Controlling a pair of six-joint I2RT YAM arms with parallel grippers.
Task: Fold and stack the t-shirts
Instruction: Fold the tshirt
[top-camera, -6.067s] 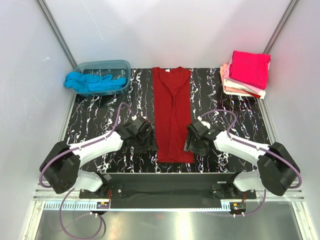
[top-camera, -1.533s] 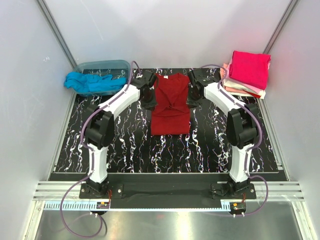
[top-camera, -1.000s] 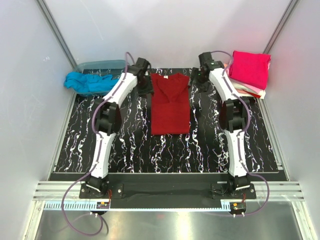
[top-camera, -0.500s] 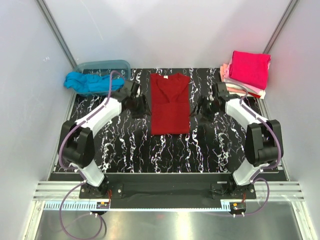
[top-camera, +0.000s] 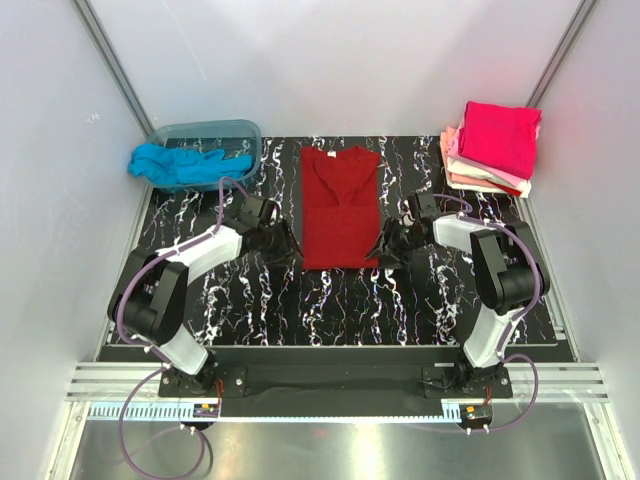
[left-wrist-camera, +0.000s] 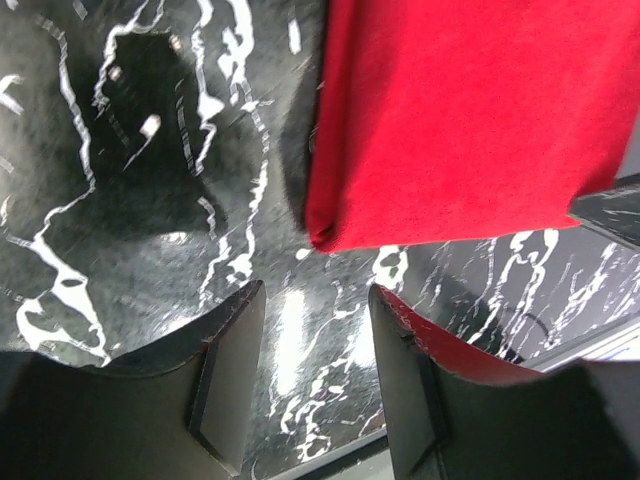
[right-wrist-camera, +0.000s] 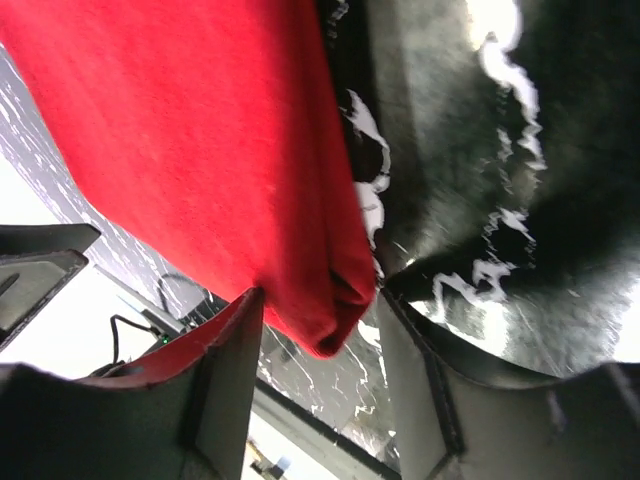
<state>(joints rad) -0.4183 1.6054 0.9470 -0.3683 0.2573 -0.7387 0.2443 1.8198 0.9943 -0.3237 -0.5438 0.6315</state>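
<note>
The left gripper (top-camera: 284, 244) and right gripper (top-camera: 384, 249), both half-open at the lower corners of the dark red t-shirt (top-camera: 340, 205), should pinch every layer evenly.

A black table (top-camera: 260, 310) veined with white, brightly lit, stands boxed in by plain white walls (top-camera: 330, 60), with slanting metal posts (top-camera: 108, 60) at its far corners.

I see my left gripper (left-wrist-camera: 313, 295) gaping empty over the marbled table (left-wrist-camera: 120, 150), the dark red t-shirt (left-wrist-camera: 460, 120) corner just ahead.
</note>
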